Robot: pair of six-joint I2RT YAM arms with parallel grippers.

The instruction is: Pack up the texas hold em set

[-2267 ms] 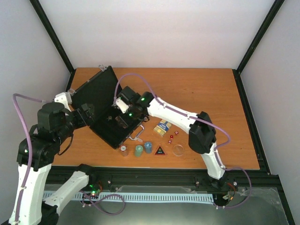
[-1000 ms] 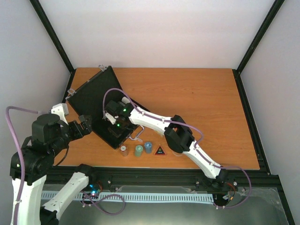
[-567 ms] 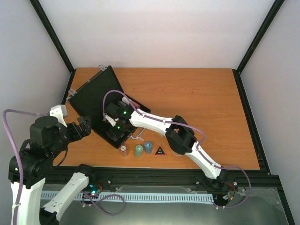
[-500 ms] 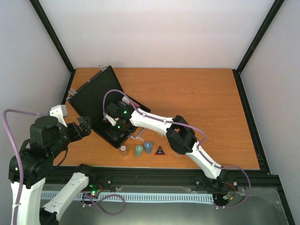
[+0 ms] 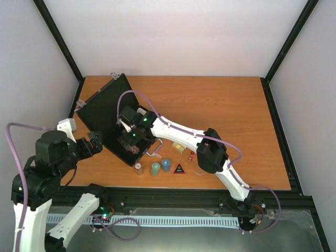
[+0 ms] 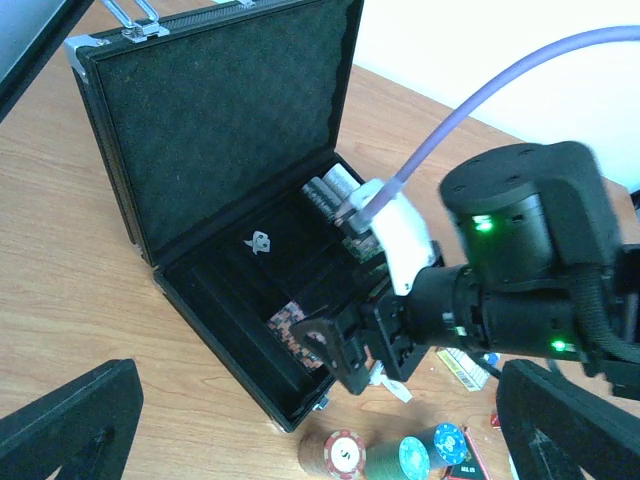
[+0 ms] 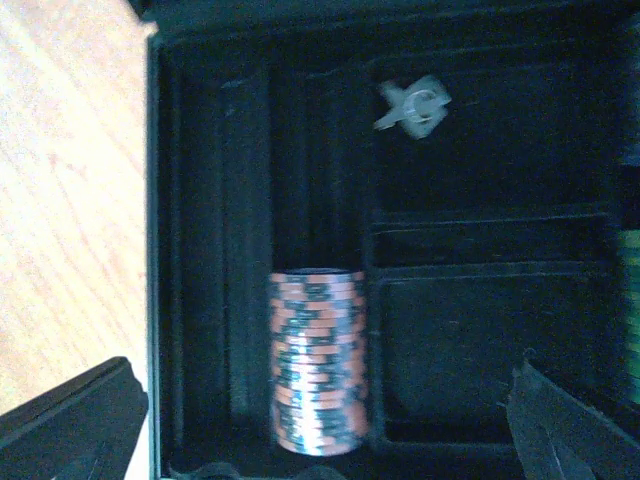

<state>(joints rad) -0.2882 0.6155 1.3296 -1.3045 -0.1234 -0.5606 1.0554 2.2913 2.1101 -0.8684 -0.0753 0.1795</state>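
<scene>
The black case (image 5: 104,104) lies open at the table's left, lid tilted back. My right gripper (image 5: 131,140) hovers over its tray, open, with nothing between the fingers (image 7: 75,420). Below it a red-and-black chip stack (image 7: 317,360) lies on its side in a slot, apart from both fingers. On the table by the case's front stand a red chip stack (image 5: 138,168), a green one (image 5: 155,168) and a blue one (image 5: 166,165), then the black triangle (image 5: 179,169). My left gripper (image 5: 97,143) waits open beside the case's left edge.
A card deck (image 5: 180,146) and red dice (image 5: 191,155) lie right of the case handle (image 5: 154,150). The clear disc (image 5: 199,169) is half hidden under my right arm. A small white piece (image 7: 412,105) sits in a case compartment. Dark chips (image 6: 330,190) fill another slot.
My right gripper has opened and let go of the red-and-black chip stack in the case slot. Its arm has swung back right, uncovering the card deck and dice. The left arm has barely moved.
</scene>
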